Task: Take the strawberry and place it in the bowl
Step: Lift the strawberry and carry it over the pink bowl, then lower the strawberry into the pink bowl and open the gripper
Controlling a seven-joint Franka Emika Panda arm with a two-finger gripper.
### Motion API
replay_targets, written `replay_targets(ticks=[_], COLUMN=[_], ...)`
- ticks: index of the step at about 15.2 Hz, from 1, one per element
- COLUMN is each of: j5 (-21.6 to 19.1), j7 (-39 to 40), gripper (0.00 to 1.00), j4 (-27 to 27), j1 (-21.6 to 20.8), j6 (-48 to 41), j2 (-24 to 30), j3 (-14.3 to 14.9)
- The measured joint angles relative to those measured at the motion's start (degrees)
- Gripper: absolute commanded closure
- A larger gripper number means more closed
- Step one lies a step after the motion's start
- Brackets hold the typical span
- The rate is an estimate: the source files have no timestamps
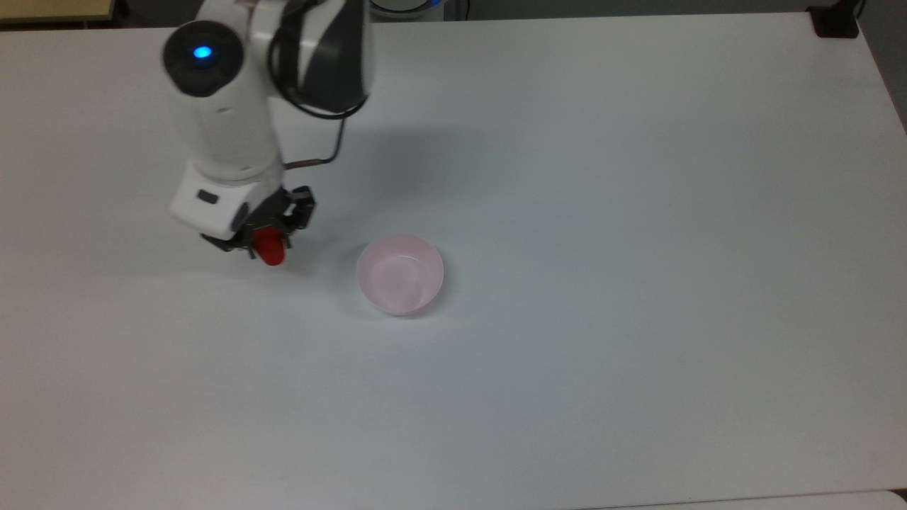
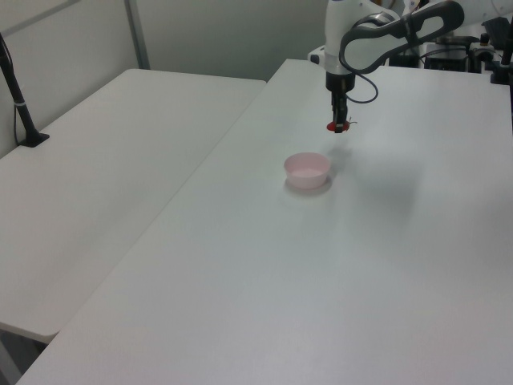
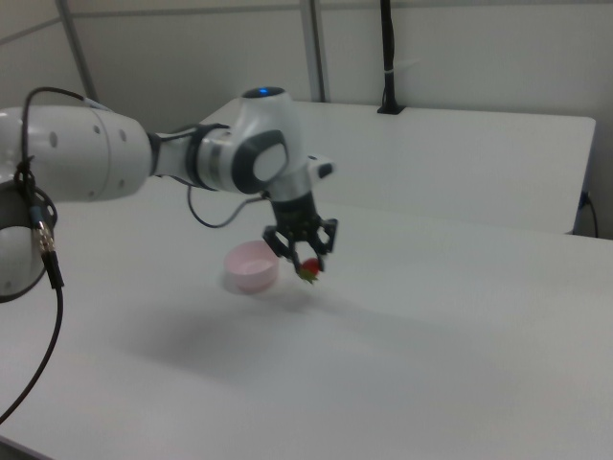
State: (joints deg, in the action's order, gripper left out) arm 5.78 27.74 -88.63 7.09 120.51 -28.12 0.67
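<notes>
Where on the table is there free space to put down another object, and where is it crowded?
The white table is bare across the top view's whole right half, right of the bowl, and along its bottom edge. It is crowded only at the top view's upper left, where the gripper holds the strawberry beside the bowl.

Bare table [image 1: 602, 177] between pincer [image 1: 269, 244], bowl [image 1: 400, 274].

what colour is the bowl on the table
The small round smooth bowl is pale pink, clearest in the top view.

One strawberry [image 1: 270, 249], one bowl [image 1: 400, 274], two tables [image 2: 337, 265].
</notes>
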Motion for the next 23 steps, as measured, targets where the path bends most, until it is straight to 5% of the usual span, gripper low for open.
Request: replay_targets(ticks=[6,14,15,16,18,20,23], j5=[0.0,0.0,0.0,0.0,0.0,0.0,0.0], j7=[-16.9,-24.4,-24.7,-25.0,-26.0,-26.5,-26.8], gripper=[0.61,0.58,0.52,0.36,0.34,0.00,0.00], j4=[-0.1,-0.3,-0.3,-0.3,-0.3,-0.3,0.1], j1=[-7.4,-10.8,-11.0,-11.1,-11.2,-11.5,-12.1], j6=[-0.2,-0.1,0.2,0.7,1.6,1.7,1.7], j2=[0.9,-0.9,-1.4,-1.6,-1.9,-1.9,-1.8], j3=[-0.2,-0.2,-0.2,-0.2,-0.2,-0.2,-0.2])
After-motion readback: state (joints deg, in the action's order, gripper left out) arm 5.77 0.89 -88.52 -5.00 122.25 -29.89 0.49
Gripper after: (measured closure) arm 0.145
